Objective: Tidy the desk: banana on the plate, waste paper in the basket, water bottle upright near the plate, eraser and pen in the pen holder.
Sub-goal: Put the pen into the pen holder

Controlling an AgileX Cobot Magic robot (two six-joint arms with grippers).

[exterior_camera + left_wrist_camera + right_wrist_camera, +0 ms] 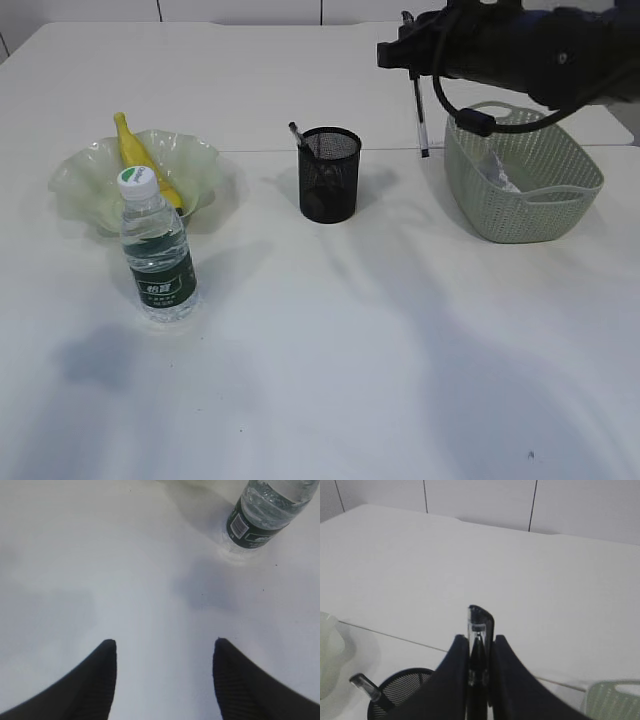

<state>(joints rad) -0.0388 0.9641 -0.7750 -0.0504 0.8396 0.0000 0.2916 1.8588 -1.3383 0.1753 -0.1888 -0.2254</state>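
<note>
Two grippers: right one (479, 672) pinching a pen (421, 118) near the tabletop's far right edge
Left one (164, 652): spread, empty
Basket (560, 195): paper inside, I think

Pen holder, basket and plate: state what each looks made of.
Pen holder: black wire mesh, probably metal, matte; light shows through the fine grid.
Basket: pale green moulded plastic, judging by the regular perforated weave pattern and smooth rim with handle cut-outs.
Plate: translucent pale green with a wavy, glossy edge; glass or clear plastic, the look leaves it open.
</note>
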